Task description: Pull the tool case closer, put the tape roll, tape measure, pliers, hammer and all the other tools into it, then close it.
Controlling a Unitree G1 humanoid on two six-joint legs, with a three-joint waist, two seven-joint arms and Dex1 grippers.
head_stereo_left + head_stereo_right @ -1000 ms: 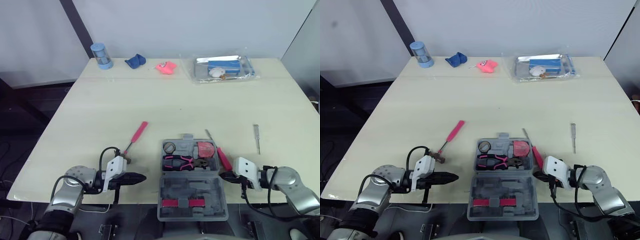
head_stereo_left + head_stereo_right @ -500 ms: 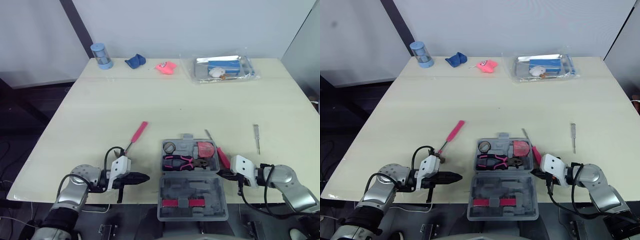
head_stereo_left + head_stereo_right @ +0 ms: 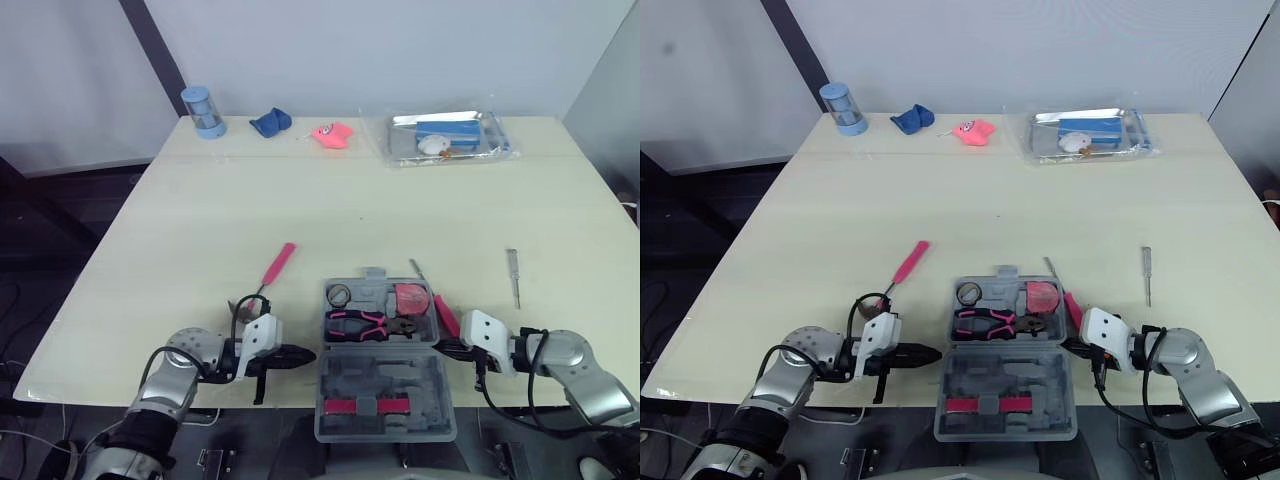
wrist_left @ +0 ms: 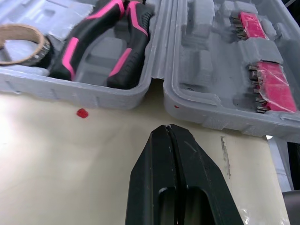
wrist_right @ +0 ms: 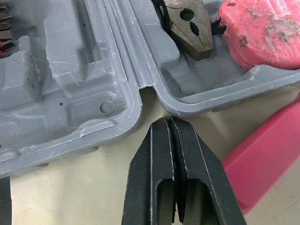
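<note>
We see the tool case [image 3: 385,372] lying open at the near edge of the table [image 3: 400,200]. Its far half holds the tape roll [image 3: 339,295], the tape measure [image 3: 410,298] and the pliers [image 3: 365,325], which lie parallel to the near edge with their handles toward the left edge. Its near half carries red bit strips [image 3: 368,405].

The hammer [image 3: 279,262] lies left of the case, its pink handle pointing to the far edge. A red screwdriver [image 3: 445,318] lies just beside the case's right wall, blade toward the far edge.

The left end effector [image 3: 310,353] is clenched and empty, pointing at the case's left side. The right end effector [image 5: 168,121] is also clenched on nothing, its tip at the hinge notch.
</note>
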